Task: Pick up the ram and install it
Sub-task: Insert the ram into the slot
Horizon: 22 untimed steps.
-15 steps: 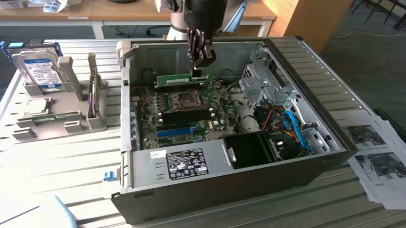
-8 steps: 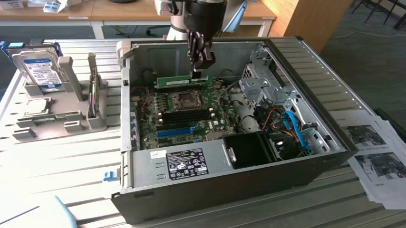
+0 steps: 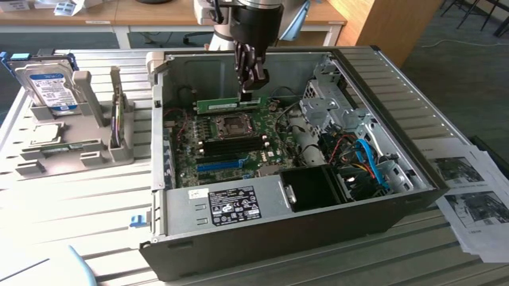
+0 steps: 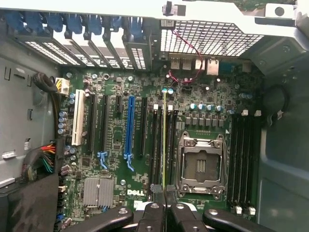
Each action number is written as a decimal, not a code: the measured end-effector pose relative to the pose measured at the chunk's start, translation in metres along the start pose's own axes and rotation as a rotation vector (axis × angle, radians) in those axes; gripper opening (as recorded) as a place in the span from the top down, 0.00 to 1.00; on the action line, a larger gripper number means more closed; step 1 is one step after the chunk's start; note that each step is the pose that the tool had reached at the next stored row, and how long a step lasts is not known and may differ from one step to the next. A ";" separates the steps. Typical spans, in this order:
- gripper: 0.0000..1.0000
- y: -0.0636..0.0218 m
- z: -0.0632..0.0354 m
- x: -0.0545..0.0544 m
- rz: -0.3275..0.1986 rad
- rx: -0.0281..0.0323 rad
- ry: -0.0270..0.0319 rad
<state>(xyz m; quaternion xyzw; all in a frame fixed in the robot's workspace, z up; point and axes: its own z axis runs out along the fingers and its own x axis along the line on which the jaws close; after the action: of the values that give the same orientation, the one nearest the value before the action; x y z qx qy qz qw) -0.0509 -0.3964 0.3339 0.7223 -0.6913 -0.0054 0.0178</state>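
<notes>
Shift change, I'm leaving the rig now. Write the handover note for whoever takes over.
Gripper: shut on the ram, gripping it near one end.
Ram: held on edge inside the open computer case, over the black memory slots beside the CPU socket.
Done: ram picked up and held over the motherboard.
Left: ram not yet seated in a slot.

light: bright, even | shadow: computer case [image 3: 181,210] interior dimmer | glare: pale sheen on slatted table [image 3: 80,196]
</notes>
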 end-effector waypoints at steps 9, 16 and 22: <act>0.89 -0.0003 0.0082 0.000 0.000 0.0000 0.0031; 0.89 -0.0005 0.0152 0.000 0.000 -0.0002 0.0058; 0.89 -0.0007 0.0214 0.000 0.000 -0.0004 0.0083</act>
<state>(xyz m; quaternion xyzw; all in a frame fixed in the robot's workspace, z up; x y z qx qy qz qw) -0.0508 -0.3964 0.3125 0.7223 -0.6913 -0.0025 0.0208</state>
